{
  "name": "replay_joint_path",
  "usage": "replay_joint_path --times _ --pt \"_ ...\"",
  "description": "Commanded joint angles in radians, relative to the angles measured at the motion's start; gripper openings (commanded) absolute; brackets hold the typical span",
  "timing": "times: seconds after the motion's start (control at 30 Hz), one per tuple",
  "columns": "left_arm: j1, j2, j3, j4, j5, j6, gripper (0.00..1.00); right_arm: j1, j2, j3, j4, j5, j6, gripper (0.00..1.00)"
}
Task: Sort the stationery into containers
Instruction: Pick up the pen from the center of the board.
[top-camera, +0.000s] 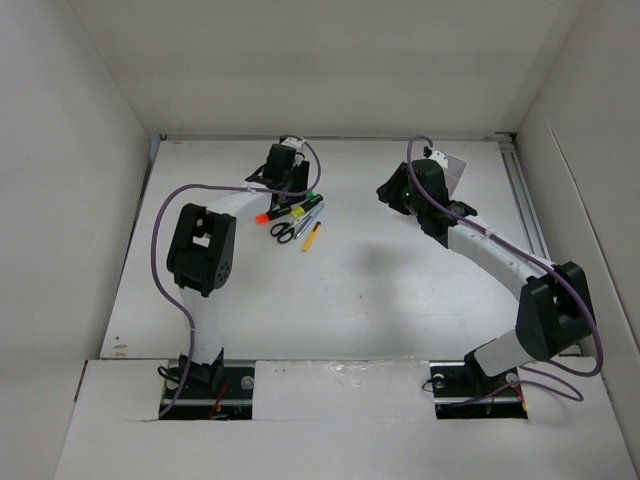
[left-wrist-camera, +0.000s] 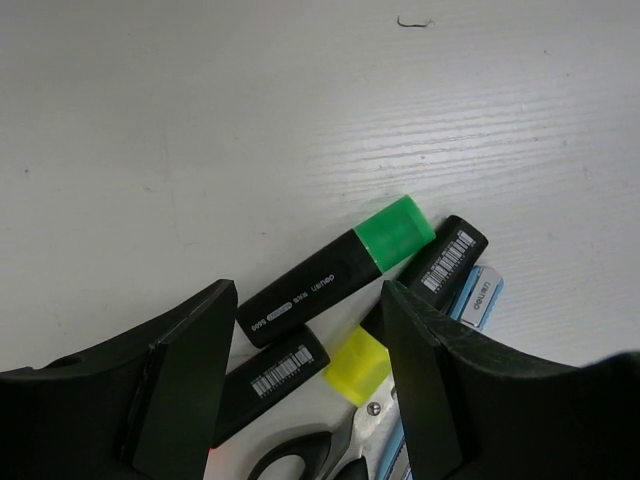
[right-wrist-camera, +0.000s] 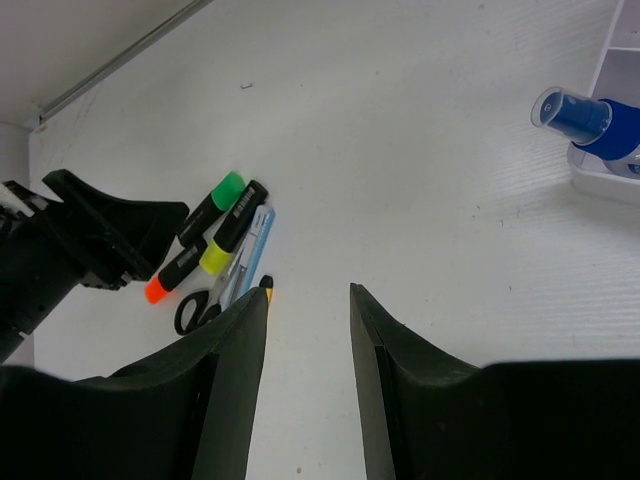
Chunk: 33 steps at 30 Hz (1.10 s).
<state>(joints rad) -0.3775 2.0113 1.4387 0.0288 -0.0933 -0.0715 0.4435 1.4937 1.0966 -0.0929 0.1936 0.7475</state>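
Observation:
The stationery lies in a pile left of centre: green-and-black highlighter (left-wrist-camera: 340, 275), yellow-capped black highlighter (left-wrist-camera: 358, 365), orange-tipped marker (top-camera: 262, 216), black-handled scissors (top-camera: 283, 231), silver-blue pen (left-wrist-camera: 478, 298) and short yellow stick (top-camera: 311, 236). My left gripper (left-wrist-camera: 310, 300) is open and empty, low over the pile, its fingers either side of the green highlighter's black body. My right gripper (right-wrist-camera: 308, 295) is open and empty above bare table. The blue-capped clear bottle (right-wrist-camera: 585, 120) rests in the white tray (right-wrist-camera: 610, 180), which shows behind the right arm in the top view (top-camera: 455, 168).
White walls enclose the table on the left, back and right. A rail (top-camera: 525, 200) runs along the right edge. Purple cables loop from both arms. Bare table lies between the pile and the tray.

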Motion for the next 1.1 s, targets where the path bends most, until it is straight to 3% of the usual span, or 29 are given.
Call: replay_joint_path --times 0.0,0.87,1.07 --pt "0.003 0.043 0.055 -0.078 -0.002 0.036 0.57 -0.017 -0.018 -0.003 0.059 -0.011 -0.014 0.44" --pt "0.003 0.211 0.252 -0.254 -0.049 0.067 0.57 -0.026 -0.018 -0.012 0.059 -0.039 -0.014 0.44" --pt "0.003 0.231 0.287 -0.289 -0.059 0.056 0.47 -0.026 -0.027 -0.012 0.068 -0.039 -0.014 0.44"
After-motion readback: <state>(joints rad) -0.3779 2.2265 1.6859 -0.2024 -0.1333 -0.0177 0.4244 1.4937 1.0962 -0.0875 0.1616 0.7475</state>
